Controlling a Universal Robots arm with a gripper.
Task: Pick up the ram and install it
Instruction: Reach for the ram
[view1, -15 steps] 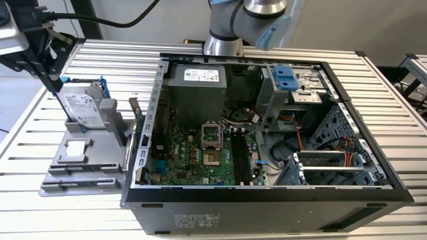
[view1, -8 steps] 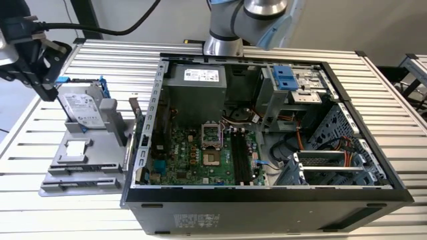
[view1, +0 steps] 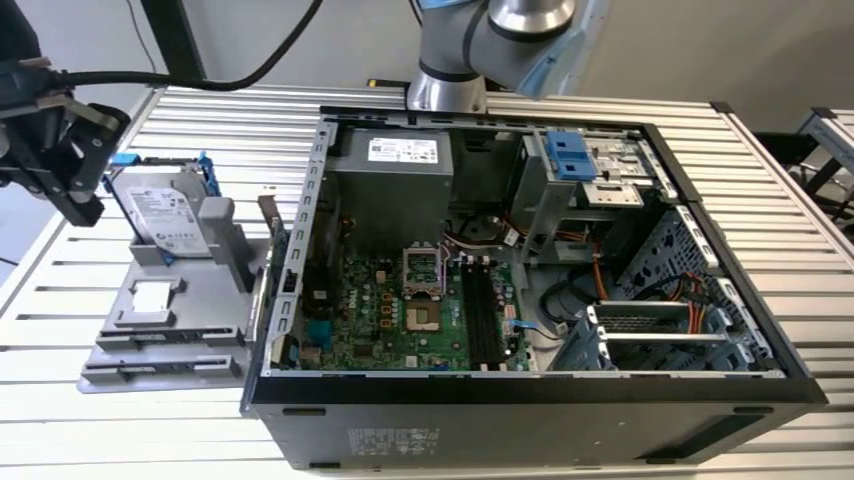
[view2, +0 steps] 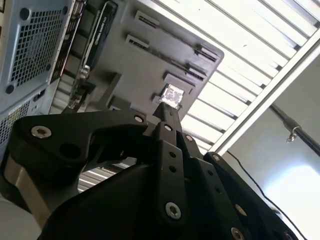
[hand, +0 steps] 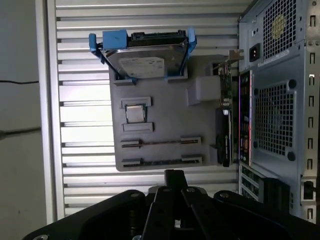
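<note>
Hovering over a grey fixture tray (hand: 165, 110), the gripper (hand: 173, 176) aims its black tip at the tray's two long slots. The jaws are pressed together. The first long slot (hand: 161, 161) lies closest to the tip, with the second long slot (hand: 161, 142) just beyond it. A thin dark line runs along each slot. The ram may be one of these lines seen edge-on, but that cannot be told for certain. Past the slots a small square chip (hand: 134, 113) sits in its own pocket. Farther on, a silver hard drive (hand: 145, 57) in a blue bracket stands propped in the tray. A dark expansion card (hand: 223, 142) stands on edge along the side of the tray that faces the computer case (hand: 277, 115). In the exterior view the gripper hangs at the exterior view's left, beside the hard drive and well apart from the open case. There the motherboard (view1: 387, 320) lies exposed with its long black sockets (view1: 481, 312).
</note>
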